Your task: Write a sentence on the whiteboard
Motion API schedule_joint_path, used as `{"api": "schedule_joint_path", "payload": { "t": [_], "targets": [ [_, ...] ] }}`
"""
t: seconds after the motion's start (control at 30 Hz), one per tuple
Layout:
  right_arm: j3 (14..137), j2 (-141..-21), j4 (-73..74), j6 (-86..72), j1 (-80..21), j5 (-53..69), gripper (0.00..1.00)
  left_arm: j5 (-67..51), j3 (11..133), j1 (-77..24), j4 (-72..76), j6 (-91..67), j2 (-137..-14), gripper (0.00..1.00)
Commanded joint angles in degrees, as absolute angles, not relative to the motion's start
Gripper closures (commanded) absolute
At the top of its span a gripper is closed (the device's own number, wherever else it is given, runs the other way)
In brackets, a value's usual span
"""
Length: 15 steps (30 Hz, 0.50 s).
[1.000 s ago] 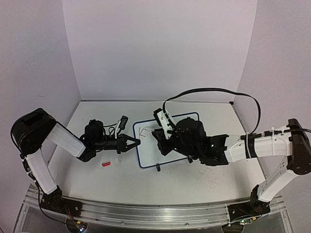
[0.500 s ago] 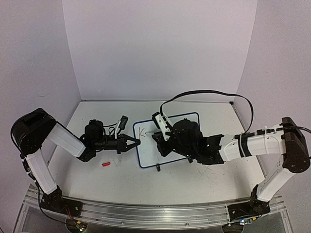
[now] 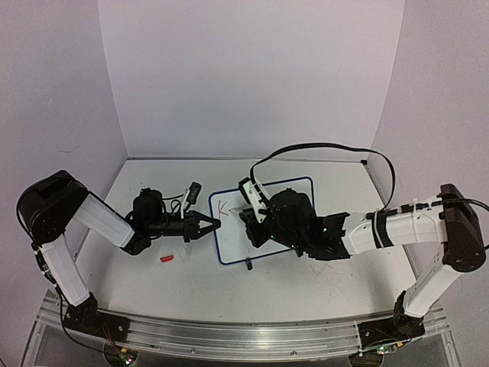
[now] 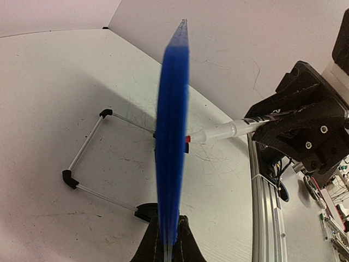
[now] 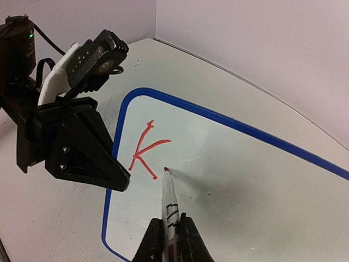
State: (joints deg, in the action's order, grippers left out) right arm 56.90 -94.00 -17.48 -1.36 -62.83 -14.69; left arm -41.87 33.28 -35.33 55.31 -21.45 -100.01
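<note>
Whiteboard [image 5: 245, 169], small, white, dark-blue rimmed, bearing a red handwritten K [image 5: 144, 155].
Left gripper [image 4: 169, 240] pinches its edge; right gripper [image 5: 168, 233] clamps a white red-tipped marker [image 5: 170, 204], tip beside the K.

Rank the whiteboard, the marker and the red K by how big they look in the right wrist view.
Largest: the whiteboard, by far.
Next: the marker, longer than the letter. It is nearer the camera and partly cut off, so this place is unsure.
Smallest: the red K.

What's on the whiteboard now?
On the whiteboard, one red K near its left edge; the right gripper holds the marker tip beside it. From above, the right arm hides its middle.
</note>
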Motion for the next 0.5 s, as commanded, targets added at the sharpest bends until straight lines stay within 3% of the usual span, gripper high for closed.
{"api": "schedule_joint_path", "payload": {
  "t": [0.0, 0.47],
  "targets": [
    [59.1, -94.4, -16.9, -2.0, -62.9, -19.3, 1.00, -41.1, 33.7, -35.2, 53.9, -20.7, -98.1, 1.00],
    [58.4, -93.3, -16.6, -3.4, -62.7, -23.6, 1.00, -41.0, 33.9, -35.2, 53.4, -20.7, -97.9, 1.00]
  ]
}}
